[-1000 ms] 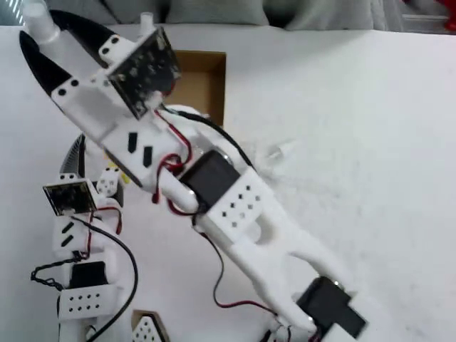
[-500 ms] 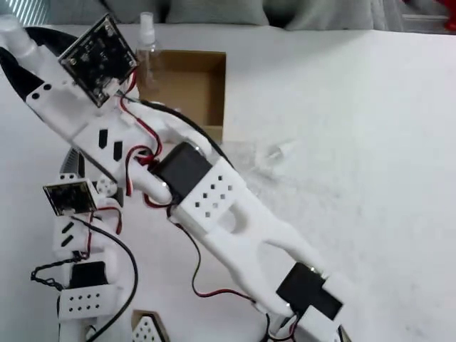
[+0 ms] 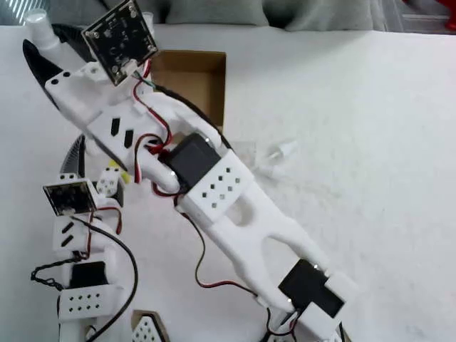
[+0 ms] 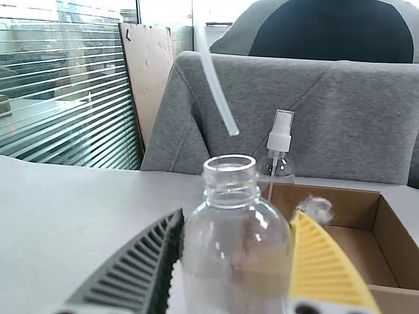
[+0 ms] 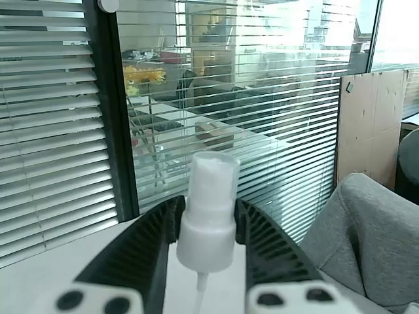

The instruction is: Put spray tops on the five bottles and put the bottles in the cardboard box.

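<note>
My left gripper (image 4: 237, 217) is shut on a clear open-necked bottle (image 4: 232, 255), held upright between a black and a yellow finger. In the right wrist view my right gripper (image 5: 208, 203) is shut on a white spray top (image 5: 208, 219). The spray top's thin tube (image 4: 216, 78) hangs just above the bottle's mouth, slightly to one side. In the high view the right gripper (image 3: 37, 39) holds the spray top (image 3: 39, 27) at the far left, above the left arm's black finger (image 3: 73, 153). The cardboard box (image 3: 192, 78) holds a capped bottle (image 4: 278, 157).
A loose spray top (image 3: 279, 152) lies on the white table right of the box. The right arm (image 3: 235, 206) stretches diagonally across the table and covers part of the box. A grey sofa (image 4: 340, 111) stands behind the table.
The right gripper with the spray top swung left and has now come back to the right. The left arm has not moved.
</note>
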`<state>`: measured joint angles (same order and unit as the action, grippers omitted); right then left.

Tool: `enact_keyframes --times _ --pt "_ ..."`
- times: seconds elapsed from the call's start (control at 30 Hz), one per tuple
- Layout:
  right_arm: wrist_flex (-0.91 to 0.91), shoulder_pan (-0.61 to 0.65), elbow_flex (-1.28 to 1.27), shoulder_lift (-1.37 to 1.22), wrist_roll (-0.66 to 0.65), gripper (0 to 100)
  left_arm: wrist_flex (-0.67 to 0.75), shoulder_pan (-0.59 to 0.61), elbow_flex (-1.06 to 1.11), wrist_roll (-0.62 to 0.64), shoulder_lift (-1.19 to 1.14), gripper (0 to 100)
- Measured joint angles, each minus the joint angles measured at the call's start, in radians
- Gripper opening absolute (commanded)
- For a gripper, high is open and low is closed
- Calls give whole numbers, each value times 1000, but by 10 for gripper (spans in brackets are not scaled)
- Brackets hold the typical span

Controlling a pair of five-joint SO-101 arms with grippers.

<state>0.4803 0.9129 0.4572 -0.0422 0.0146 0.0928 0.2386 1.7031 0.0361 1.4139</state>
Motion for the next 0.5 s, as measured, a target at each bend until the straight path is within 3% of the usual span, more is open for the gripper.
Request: enact_keyframes --times 0.5 --pt "0 0 -29 -2 0 17 0 0 0 0 0 120"
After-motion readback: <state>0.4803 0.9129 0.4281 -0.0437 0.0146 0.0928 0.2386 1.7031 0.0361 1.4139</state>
